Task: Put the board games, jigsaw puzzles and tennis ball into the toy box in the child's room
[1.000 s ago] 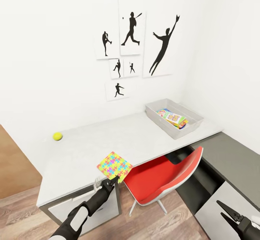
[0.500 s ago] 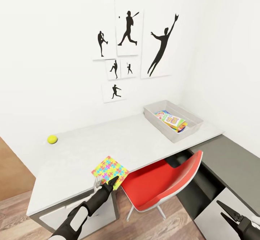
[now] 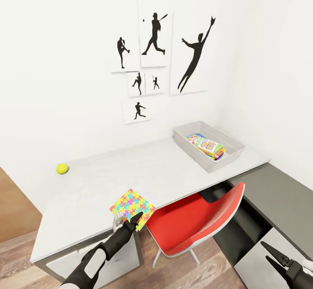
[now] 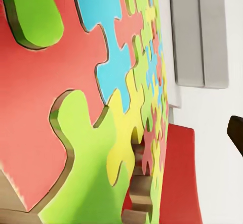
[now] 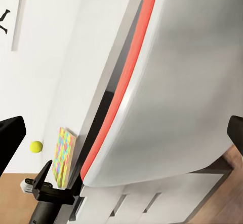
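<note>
Left hand: open at the puzzle's near edge, over the front edge of the surface.
Puzzle: tilted up, just past the left hand toward 12 o'clock; very close in the left wrist view.
Right hand: low at 4 o'clock, fingers spread apart, holding nothing.
Ball: on the surface at 10 o'clock from the left hand, well apart from it.
Box: on the surface at 2 o'clock, far from the left hand, with colourful games inside.
Chair: red, just beside the left hand at 3 o'clock.
</note>
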You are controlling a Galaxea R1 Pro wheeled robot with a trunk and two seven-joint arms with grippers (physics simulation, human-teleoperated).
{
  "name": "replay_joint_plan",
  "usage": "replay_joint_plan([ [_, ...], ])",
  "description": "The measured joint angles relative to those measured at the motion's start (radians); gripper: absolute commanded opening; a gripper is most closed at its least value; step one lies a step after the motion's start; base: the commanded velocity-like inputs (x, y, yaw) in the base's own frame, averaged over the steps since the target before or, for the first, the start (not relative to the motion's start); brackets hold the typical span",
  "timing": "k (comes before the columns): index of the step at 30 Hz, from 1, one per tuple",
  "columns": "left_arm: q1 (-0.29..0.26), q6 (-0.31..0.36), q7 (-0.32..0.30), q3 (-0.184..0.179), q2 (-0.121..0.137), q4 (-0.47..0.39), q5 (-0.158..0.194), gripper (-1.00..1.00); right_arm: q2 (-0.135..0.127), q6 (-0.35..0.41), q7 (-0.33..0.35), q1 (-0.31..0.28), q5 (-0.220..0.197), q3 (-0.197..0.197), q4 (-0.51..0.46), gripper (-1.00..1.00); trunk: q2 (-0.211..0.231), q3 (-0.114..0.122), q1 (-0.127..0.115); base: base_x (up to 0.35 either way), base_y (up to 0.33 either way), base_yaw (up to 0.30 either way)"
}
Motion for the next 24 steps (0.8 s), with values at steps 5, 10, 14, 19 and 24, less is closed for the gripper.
replay_joint_plan([
  [5, 0.0, 0.0, -0.001, 0.0, -0.001, 0.0, 0.0, 1.0, 0.0, 0.0, 0.0, -0.001, 0.0, 0.0, 0.0, 1.0, 0.0, 0.0, 0.0, 0.0, 0.0, 0.0],
  [10, 0.0, 0.0, -0.001, 0.0, 0.0, 0.0, 0.0, 1.0, 0.0, 0.0, 0.0, -0.001, 0.0, 0.0, 0.0, 1.0, 0.0, 0.0, 0.0, 0.0, 0.0, 0.0],
  [14, 0.0, -0.001, -0.001, 0.0, 0.0, 0.0, 0.001, 1.0, 0.0, 0.0, 0.0, -0.001, 0.0, 0.0, 0.0, 1.0, 0.0, 0.0, 0.0, 0.0, 0.0, 0.0],
  [19, 0.0, -0.001, -0.001, -0.001, 0.0, 0.0, 0.001, 1.0, 0.0, 0.0, 0.0, -0.001, 0.0, 0.0, 0.0, 1.0, 0.0, 0.0, 0.0, 0.0, 0.0, 0.0],
  [24, 0.0, -0.002, -0.001, 0.0, 0.0, 0.0, 0.001, -1.0, 0.0, 0.0, 0.0, -0.001, 0.0, 0.0, 0.0, 1.0, 0.0, 0.0, 0.0, 0.0, 0.0, 0.0],
])
